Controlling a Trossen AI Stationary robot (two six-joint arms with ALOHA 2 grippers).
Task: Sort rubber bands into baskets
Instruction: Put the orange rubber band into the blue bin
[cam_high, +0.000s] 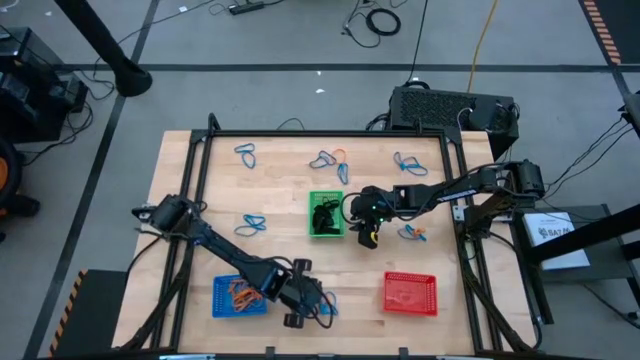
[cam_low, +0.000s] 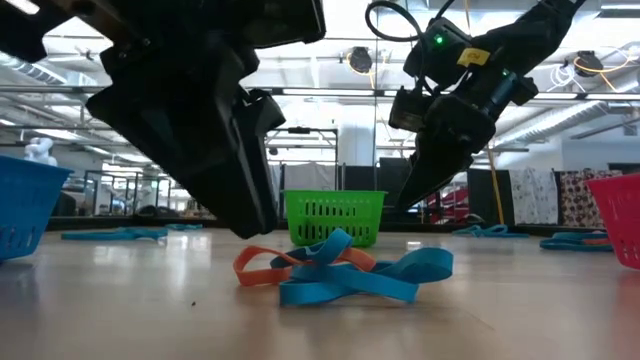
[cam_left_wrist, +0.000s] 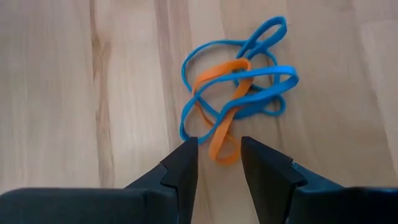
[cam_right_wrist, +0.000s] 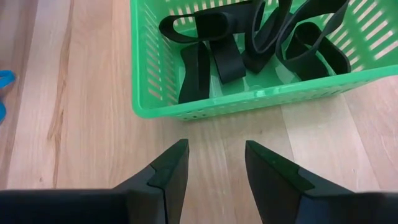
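A tangle of blue and orange rubber bands (cam_left_wrist: 239, 93) lies flat on the wooden table, between the blue basket (cam_high: 240, 297) and the red basket (cam_high: 410, 293). My left gripper (cam_left_wrist: 219, 149) slants down over it, open. Its fingertips stand on either side of the orange band's near end (cam_left_wrist: 224, 149), just above the table (cam_low: 255, 225). My right gripper (cam_right_wrist: 216, 155) hangs open with nothing in it, close to the outside of the green basket (cam_right_wrist: 249, 99), which holds black bands (cam_right_wrist: 211, 56). The blue basket holds orange bands (cam_high: 240, 292).
More small bunches of blue and orange bands (cam_high: 413, 233) lie on the table at the far left (cam_high: 245, 152), far middle (cam_high: 328, 160), far right (cam_high: 408, 163), left of the green basket (cam_high: 253, 224) and right of my right gripper. A black metal frame (cam_high: 205, 140) borders the table.
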